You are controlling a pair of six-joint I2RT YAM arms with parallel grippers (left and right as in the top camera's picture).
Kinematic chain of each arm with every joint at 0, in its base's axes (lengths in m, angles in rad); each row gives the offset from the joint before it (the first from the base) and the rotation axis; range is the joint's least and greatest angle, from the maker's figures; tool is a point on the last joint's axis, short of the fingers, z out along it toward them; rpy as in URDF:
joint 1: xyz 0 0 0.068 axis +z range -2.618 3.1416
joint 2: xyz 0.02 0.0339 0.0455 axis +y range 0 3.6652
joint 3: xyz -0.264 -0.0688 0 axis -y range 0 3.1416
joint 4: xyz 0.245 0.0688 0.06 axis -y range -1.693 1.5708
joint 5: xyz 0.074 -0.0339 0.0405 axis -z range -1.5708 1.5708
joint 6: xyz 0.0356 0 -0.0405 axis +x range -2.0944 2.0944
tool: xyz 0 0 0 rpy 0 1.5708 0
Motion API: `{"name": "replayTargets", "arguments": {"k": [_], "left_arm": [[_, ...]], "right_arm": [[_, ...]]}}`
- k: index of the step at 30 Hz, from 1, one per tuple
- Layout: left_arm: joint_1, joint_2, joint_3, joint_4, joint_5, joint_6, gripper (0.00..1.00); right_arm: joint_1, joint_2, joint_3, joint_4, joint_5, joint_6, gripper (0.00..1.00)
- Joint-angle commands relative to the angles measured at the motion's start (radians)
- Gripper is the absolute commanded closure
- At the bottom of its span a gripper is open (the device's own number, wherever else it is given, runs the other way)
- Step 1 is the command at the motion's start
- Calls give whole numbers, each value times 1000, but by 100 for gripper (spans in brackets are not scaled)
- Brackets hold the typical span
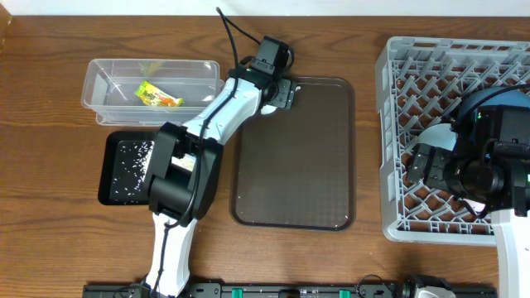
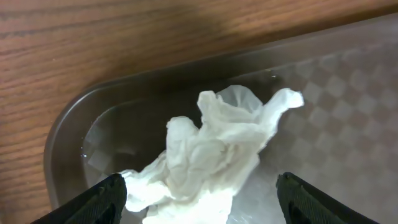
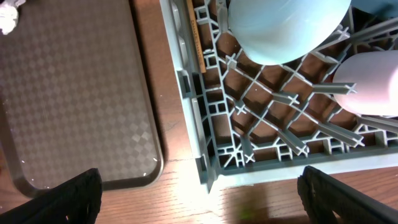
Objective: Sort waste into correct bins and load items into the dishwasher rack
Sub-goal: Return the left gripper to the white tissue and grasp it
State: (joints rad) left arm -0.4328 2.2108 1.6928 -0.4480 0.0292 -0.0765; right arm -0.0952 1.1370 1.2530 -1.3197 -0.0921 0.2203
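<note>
My left gripper (image 1: 281, 93) is open at the far left corner of the brown serving tray (image 1: 298, 165). In the left wrist view its fingers (image 2: 199, 185) straddle crumpled white paper (image 2: 217, 149) lying in that corner, without closing on it. The yellow-green wrapper (image 1: 157, 95) lies in the clear tub (image 1: 91, 87). Rice grains (image 1: 137, 157) lie in the black tray (image 1: 106, 178). My right gripper (image 1: 424, 164) is open and empty over the front left of the grey rack (image 1: 397, 66). The right wrist view (image 3: 199, 177) shows a light-blue bowl (image 3: 286, 28), pink cup (image 3: 373, 87) and chopstick (image 3: 194, 37) in the rack.
The brown tray holds only the paper, which also shows small in the right wrist view (image 3: 6, 22). The rack's front left corner (image 3: 208, 168) stands close to the tray's edge (image 3: 155, 155) with a strip of bare wood between. My left arm stretches over the black tray.
</note>
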Motion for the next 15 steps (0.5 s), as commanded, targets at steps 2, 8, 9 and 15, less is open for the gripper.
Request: {"name": "replayTargets", "arguments": {"k": [2,8,9,15], "left_arm": [[2,33,0,10,-31,17,21],[2,63,0,8,-31,16,27],[2,66,0,8,-30,16,30],[2,69,0,-2,-31,16,65]], "right_arm": [[10,-5,-1,0,10,11,1],[10,-5,-1,0,10,11,1],[10,-5,-1,0,10,11,1],[10,-5,-1,0,10,11,1]]}}
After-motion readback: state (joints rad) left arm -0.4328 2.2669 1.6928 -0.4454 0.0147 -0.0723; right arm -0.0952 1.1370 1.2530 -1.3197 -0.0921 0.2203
